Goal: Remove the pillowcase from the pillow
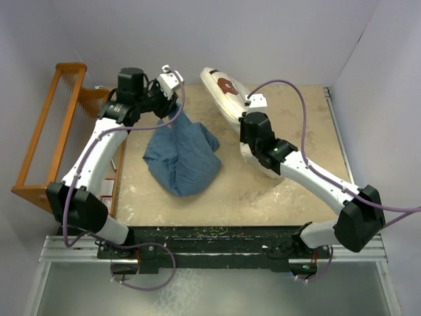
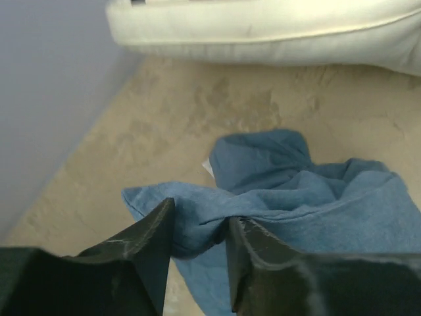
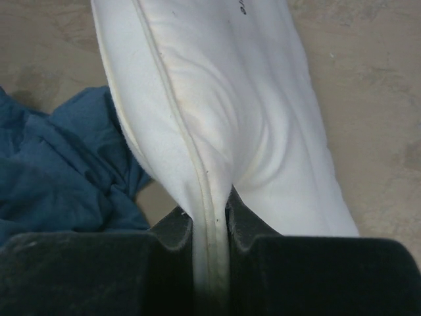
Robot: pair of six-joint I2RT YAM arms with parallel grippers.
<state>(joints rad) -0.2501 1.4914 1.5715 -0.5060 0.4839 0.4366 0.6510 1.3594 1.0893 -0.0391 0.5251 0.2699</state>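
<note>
Both were clamped: left gripper [image 2: 200, 227] on the wrinkled dusty-blue fabric pillowcase [image 2: 316, 204], right gripper [image 3: 210, 212] on the seam of the plump cream-white pillow [image 3: 263, 131].

Pillowcase [image 1: 183, 155]: dusty-blue, thin, wrinkled, fully off the pillow [image 1: 222, 100], crumpled in 1 heap left of centre on the table [image 1: 302, 125], 1 corner pulled up at far left. Pillow: cream-white, bare, brown bear print at far end, tilted on edge, just beside the heap's right.
</note>
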